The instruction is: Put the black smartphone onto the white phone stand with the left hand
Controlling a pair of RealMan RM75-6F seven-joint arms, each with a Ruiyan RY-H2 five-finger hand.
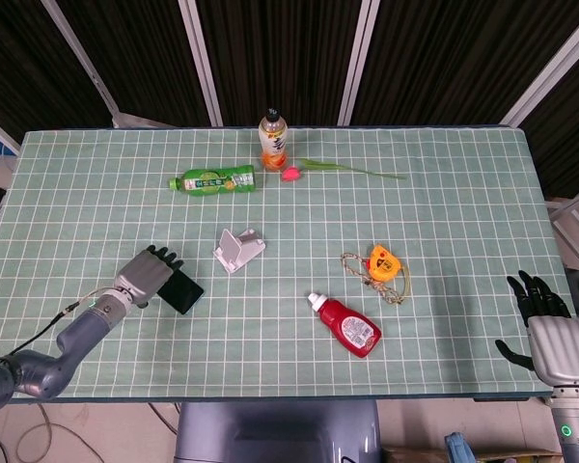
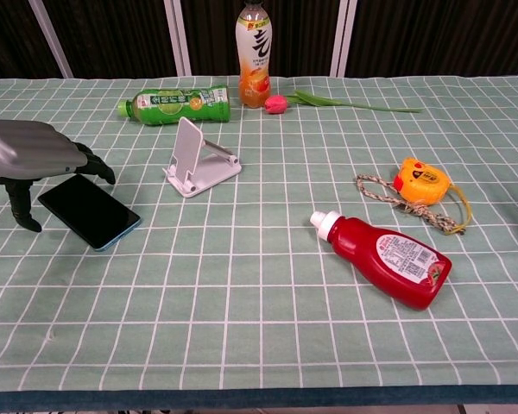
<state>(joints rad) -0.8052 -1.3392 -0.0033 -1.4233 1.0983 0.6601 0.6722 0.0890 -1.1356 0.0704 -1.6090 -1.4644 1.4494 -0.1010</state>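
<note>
The black smartphone [image 2: 90,212] [image 1: 181,290] lies flat on the green checked cloth, left of the white phone stand [image 2: 198,161] [image 1: 237,248]. My left hand [image 2: 36,155] [image 1: 146,276] hovers over the phone's left end with its fingers spread, thumb hanging down at the near side; whether it touches the phone I cannot tell. It holds nothing. The stand sits empty about one phone length to the right. My right hand [image 1: 548,333] hovers open at the table's near right corner, seen only in the head view.
A green bottle [image 2: 173,104] lies behind the stand, with an upright drink bottle [image 2: 253,55] and a pink tulip [image 2: 277,103] beside it. An orange tape measure [image 2: 420,182] with cord and a red ketchup bottle [image 2: 384,259] lie to the right.
</note>
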